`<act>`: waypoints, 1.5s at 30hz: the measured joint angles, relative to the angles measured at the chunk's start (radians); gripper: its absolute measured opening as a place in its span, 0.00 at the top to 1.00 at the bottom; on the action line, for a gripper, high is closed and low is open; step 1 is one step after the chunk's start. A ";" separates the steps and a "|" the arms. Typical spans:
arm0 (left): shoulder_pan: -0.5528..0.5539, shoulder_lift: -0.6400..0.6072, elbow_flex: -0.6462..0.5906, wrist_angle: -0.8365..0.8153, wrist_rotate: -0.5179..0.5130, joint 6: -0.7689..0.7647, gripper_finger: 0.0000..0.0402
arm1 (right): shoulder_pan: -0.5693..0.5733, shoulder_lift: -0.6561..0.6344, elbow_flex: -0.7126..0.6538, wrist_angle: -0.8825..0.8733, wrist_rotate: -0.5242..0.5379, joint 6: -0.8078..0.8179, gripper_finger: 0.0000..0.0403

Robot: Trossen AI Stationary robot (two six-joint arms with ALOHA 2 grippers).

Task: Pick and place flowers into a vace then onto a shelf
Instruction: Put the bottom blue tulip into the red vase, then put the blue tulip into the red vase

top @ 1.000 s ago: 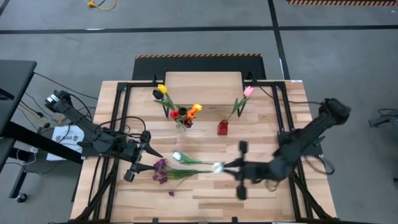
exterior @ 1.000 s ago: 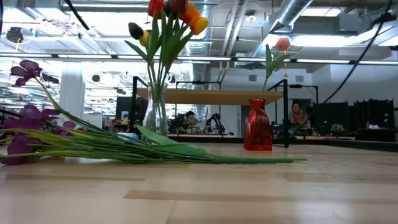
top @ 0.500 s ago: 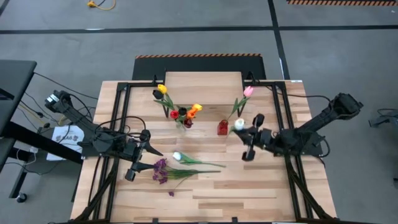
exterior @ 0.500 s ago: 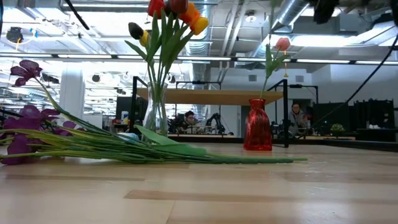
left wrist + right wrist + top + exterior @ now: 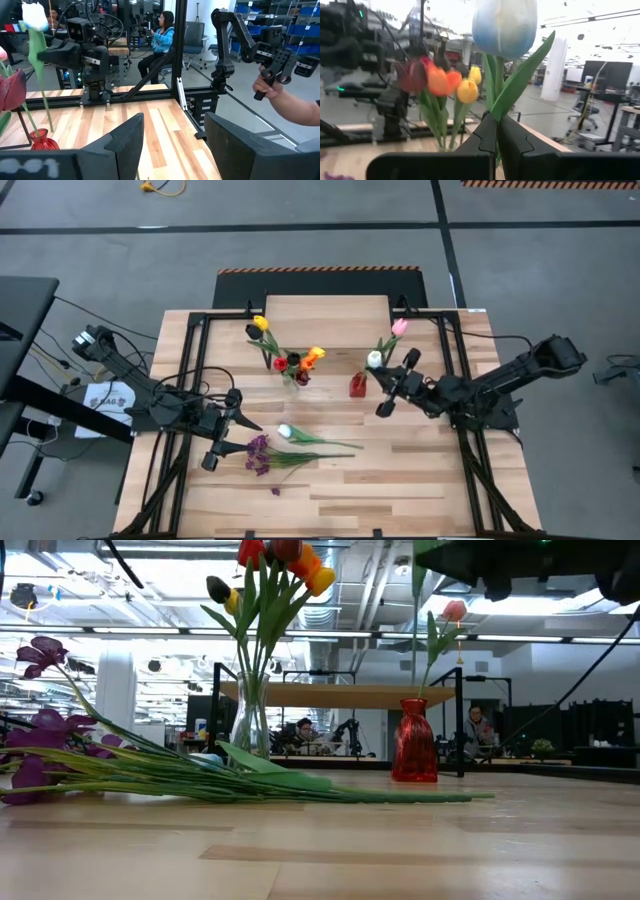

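So the white tulip with its green stem (image 5: 504, 30) is pinched tight in my right gripper (image 5: 385, 385), held in the air just beside the small red glass vase (image 5: 357, 386) that already has a pink tulip (image 5: 399, 327) in it. The clear glass vase of red, orange and yellow tulips (image 5: 291, 370) stands near the raised wooden shelf (image 5: 325, 317). Purple sprigs (image 5: 258, 453) lie flat on the plank tabletop (image 5: 400, 480) (one pale tulip among them). My left gripper (image 5: 222, 435) hangs beside them, fingers apart, holding nothing.
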 joint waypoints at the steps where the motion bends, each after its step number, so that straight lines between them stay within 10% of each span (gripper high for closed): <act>1: 0.000 0.000 0.000 0.000 0.000 0.000 0.51 | -0.006 0.006 0.000 -0.002 0.000 -0.003 1.00; 26: 0.000 0.000 0.000 0.001 -0.011 0.000 0.51 | -0.093 0.006 0.000 -0.085 -0.001 0.058 0.98; 45: 0.000 0.000 -0.001 0.004 -0.011 -0.001 0.51 | -0.028 0.006 0.001 -0.411 0.005 0.294 0.43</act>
